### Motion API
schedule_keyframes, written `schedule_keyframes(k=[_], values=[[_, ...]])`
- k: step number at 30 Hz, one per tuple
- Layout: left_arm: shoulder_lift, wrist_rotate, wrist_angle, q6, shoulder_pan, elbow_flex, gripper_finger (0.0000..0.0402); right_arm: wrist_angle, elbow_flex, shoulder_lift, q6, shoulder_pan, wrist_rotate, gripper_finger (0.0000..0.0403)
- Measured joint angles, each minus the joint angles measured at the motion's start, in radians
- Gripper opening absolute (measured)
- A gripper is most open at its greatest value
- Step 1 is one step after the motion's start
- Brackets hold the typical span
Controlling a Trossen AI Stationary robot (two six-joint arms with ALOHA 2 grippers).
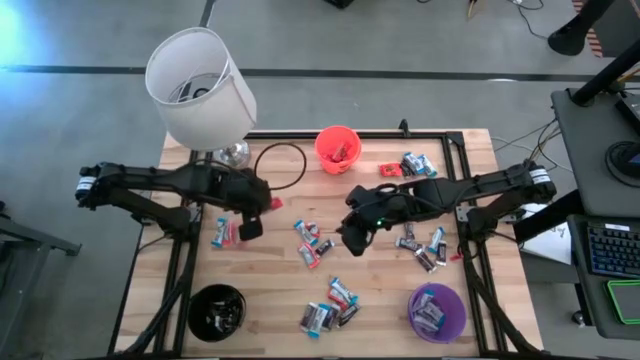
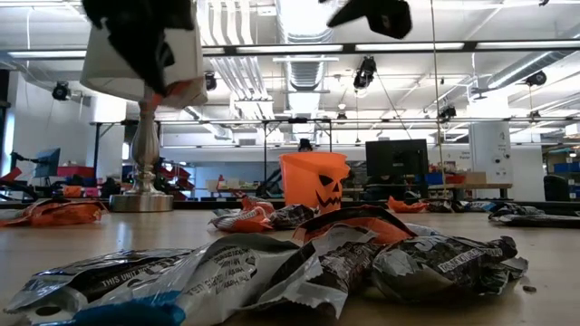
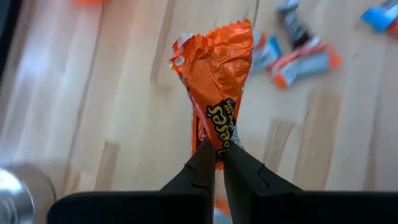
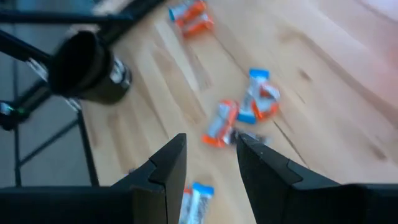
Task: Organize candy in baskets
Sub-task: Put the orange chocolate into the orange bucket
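My left gripper (image 3: 219, 152) is shut on an orange peanut-butter-cup candy (image 3: 214, 68) above the table's left middle, where its red-orange wrapper shows beside the fingers (image 1: 275, 204). My right gripper (image 4: 211, 155) hangs open over the table's middle (image 1: 352, 240) with nothing between its fingers. The orange basket (image 1: 338, 148) stands at the far edge, the black basket (image 1: 217, 310) at the near left and the purple basket (image 1: 437, 310) at the near right, with candy inside. Loose candy lies in clusters on the wood (image 1: 310, 240), (image 1: 335, 305), (image 1: 425, 248), (image 1: 420, 165). My left gripper pinches one end of the orange wrapper (image 3: 219, 140) between its two fingertips, coming steeply from above. The rest of the crumpled wrapper sticks out beyond the fingertips, lifted clear of the table.
A white lampshade (image 1: 200, 85) on a silver lamp base (image 2: 140, 195) stands at the far left corner, close behind my left arm. A black cable loop (image 1: 280, 165) lies beside it. Two candies (image 1: 225, 232) lie below my left gripper.
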Motion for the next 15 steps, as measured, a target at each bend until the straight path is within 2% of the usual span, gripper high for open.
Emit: schedule_keyframes(k=[8,15], values=[[0.013,0.0,0.087,0.09,0.0,0.096,0.0001,0.133,0.0,0.0,-0.154,-0.002,0.045,0.0132],[0.013,0.0,0.145,0.149,0.0,0.147,0.0001,0.15,0.0,0.0,-0.152,-0.014,0.124,0.0132]])
